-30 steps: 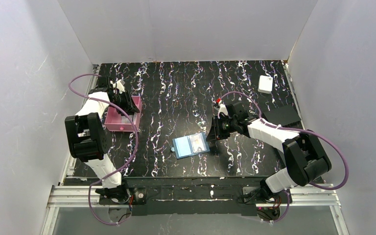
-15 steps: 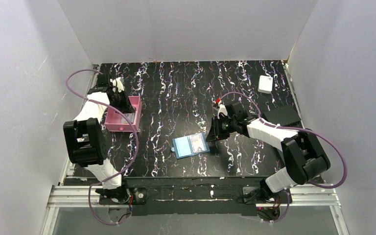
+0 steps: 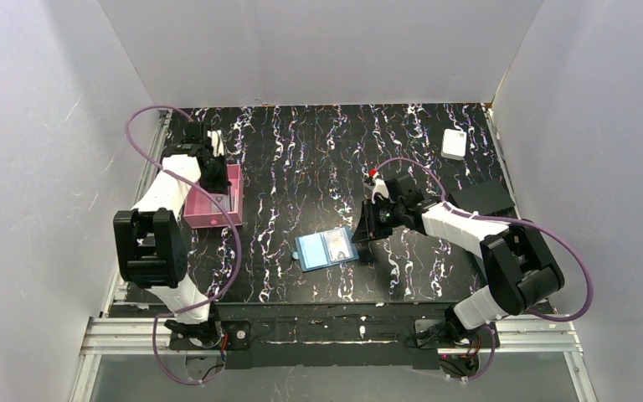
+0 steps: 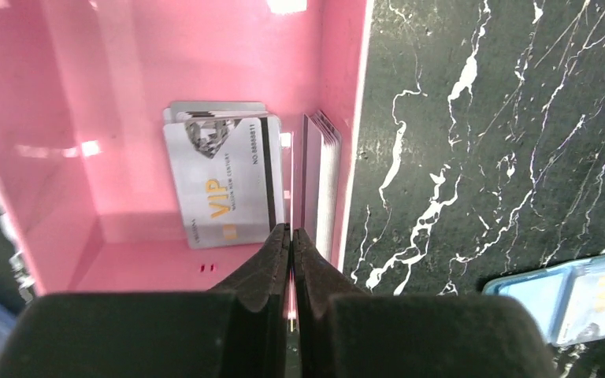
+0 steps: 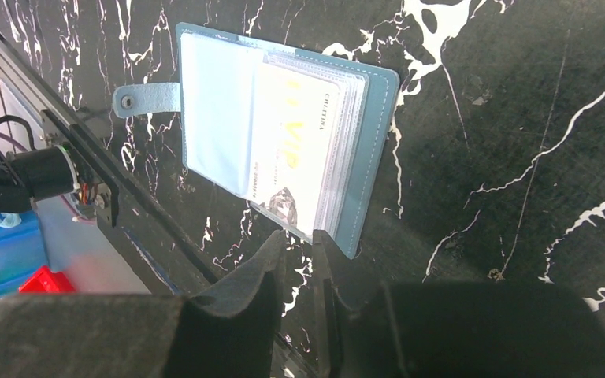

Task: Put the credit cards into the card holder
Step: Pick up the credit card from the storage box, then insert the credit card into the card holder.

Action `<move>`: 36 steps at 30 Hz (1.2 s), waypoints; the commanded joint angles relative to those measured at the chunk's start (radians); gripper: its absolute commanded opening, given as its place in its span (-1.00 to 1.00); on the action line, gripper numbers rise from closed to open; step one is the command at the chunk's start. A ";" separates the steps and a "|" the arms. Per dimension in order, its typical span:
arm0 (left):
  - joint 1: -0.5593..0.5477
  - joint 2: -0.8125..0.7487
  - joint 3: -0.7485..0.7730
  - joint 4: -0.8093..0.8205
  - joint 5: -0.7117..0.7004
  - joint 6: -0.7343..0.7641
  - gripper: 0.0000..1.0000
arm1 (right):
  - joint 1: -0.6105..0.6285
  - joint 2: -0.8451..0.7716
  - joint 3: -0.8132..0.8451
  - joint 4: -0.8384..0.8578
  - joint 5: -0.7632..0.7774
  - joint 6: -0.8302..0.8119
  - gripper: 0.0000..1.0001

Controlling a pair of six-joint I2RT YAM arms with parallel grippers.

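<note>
Glossy pale credit cards [image 4: 224, 185] inside smooth pink tray [image 4: 71, 94]

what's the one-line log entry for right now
left gripper shut over pink tray | VIP credit cards in tray | right gripper slightly open at card holder edge | one VIP card in slot

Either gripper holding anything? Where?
Left gripper holds a credit card. Left gripper shut over the credit cards in the pink tray; right gripper slightly open by the card holder.
</note>
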 commanded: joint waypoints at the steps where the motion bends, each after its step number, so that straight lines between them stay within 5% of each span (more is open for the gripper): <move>1: -0.065 -0.163 0.104 -0.081 -0.291 0.007 -1.00 | 0.005 0.017 0.029 0.026 -0.012 0.004 -0.46; 6: -0.141 -0.281 0.226 -0.123 -0.530 0.017 -1.00 | 0.009 0.019 0.038 0.014 0.005 -0.004 -0.46; 8: -0.163 -0.331 0.278 -0.136 -0.473 0.009 -1.00 | 0.014 0.014 0.046 -0.003 0.024 -0.013 -0.46; 14: -0.165 -0.446 0.162 0.000 0.299 -0.205 -1.00 | 0.023 -0.012 0.085 -0.044 0.056 -0.029 -0.42; 17: -0.167 -0.500 -0.041 0.293 0.595 -0.426 -1.00 | 0.030 -0.055 0.094 -0.001 -0.021 0.004 -0.23; 20: -0.182 -0.563 -0.287 0.711 0.707 -0.700 -1.00 | 0.033 -0.132 0.053 0.199 -0.170 0.128 0.05; 26: -0.290 -0.611 -0.547 1.038 0.691 -0.863 -1.00 | 0.033 -0.208 -0.029 0.717 -0.286 0.494 0.47; 32: -0.380 -0.649 -0.696 1.271 0.635 -0.973 -1.00 | 0.035 -0.144 -0.101 1.023 -0.278 0.729 0.44; 36: -0.428 -0.648 -0.758 1.375 0.575 -1.018 -1.00 | 0.047 -0.117 -0.138 1.160 -0.265 0.830 0.23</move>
